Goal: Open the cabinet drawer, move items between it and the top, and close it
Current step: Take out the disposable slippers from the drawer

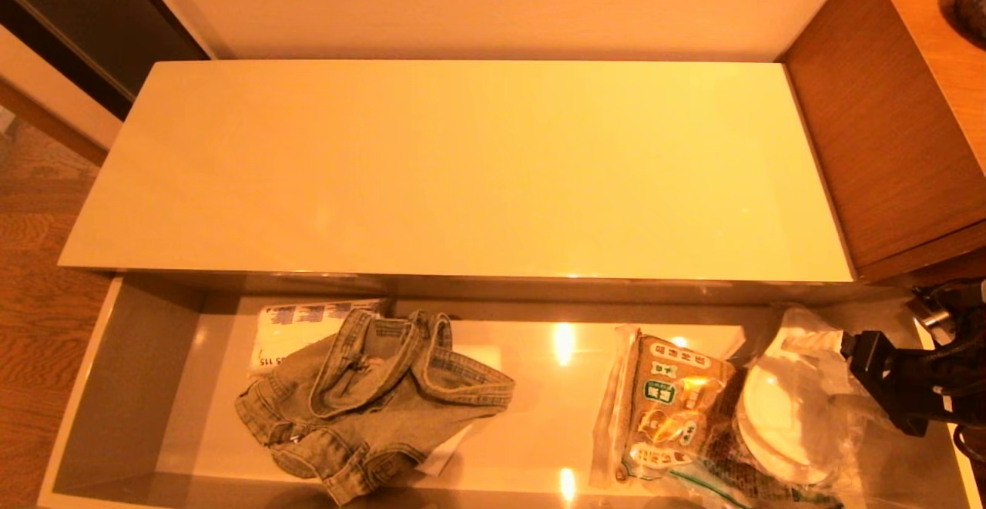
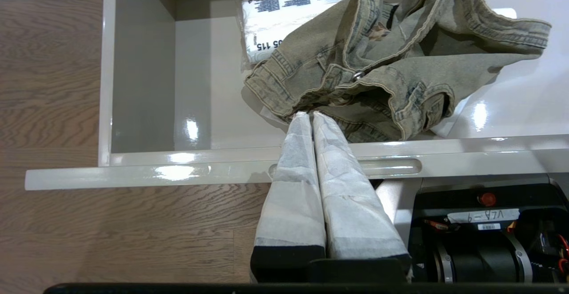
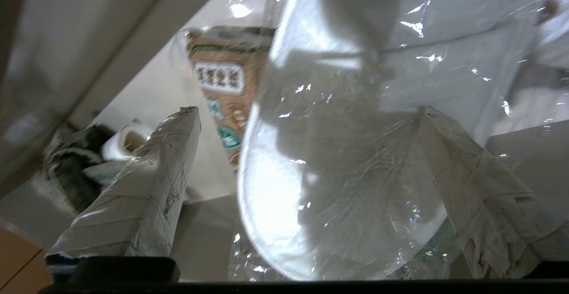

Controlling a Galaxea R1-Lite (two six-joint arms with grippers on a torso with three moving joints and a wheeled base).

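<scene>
Already the drawer stands pulled out below the bare top of the cabinet, and both items lie inside it.

Farthest left, the left claw hangs outside the drawer front, its taped fingers pressed flat together with nothing between them. Just past its tips lies the denim, crumpled in a heap and partly covering a tissue pack. I judge the denim soft, limp and fairly light; it will sag and trail when lifted, so a thick fold or the stitched waistband is the place to pinch, not a single loose edge.

Further right, a brown food bag lies flat on the drawer floor, beyond the right claw's far finger and partly under the slippers.

At the right end, the right claw is spread about as wide as it goes and straddles the slippers, one finger on the side toward the food bag, the other finger pressing into the wrap on the opposite side. It has not closed on anything. The slippers look light and thin, and should flex rather than break. The clear wrap is glossy, loose and probably slippery, so a grip on film alone may slide or tear. Better, I think, to close across the soles themselves, near the middle of the pair, so that the stiffer part carries the load and the food bag beneath is not dragged along.
</scene>
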